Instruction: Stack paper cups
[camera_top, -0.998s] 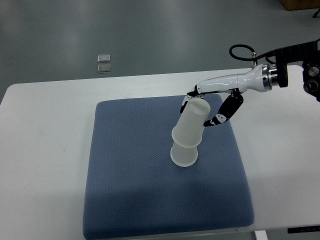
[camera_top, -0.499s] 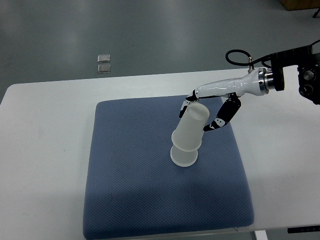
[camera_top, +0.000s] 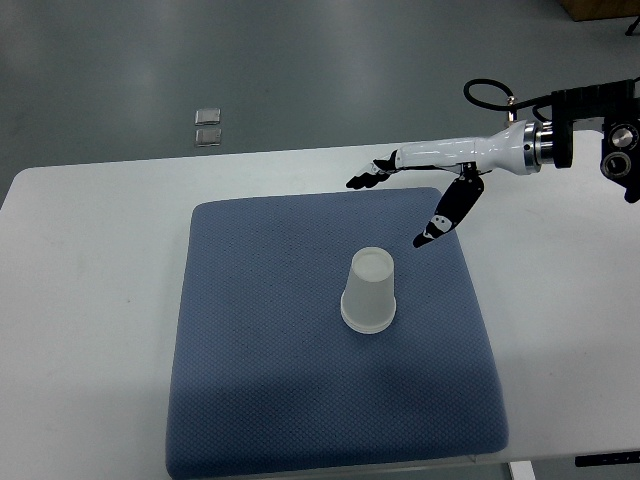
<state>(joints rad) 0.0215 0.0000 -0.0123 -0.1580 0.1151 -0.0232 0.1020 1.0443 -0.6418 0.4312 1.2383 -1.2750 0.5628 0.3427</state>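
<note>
Top view: the translucent white paper cups (camera_top: 369, 290) stand nested upside down on the blue fabric mat (camera_top: 270, 400); the right hand (camera_top: 393, 208), fingers spread (holding nothing), hovers farther right, clear of them.

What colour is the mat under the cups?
Blue, finely dotted weave, in the top view: mat, cups.

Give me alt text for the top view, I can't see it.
Upside-down white paper cups stand stacked upright on a blue mat on a white table. The right hand hovers beyond them, fingers open, holding nothing.
</note>
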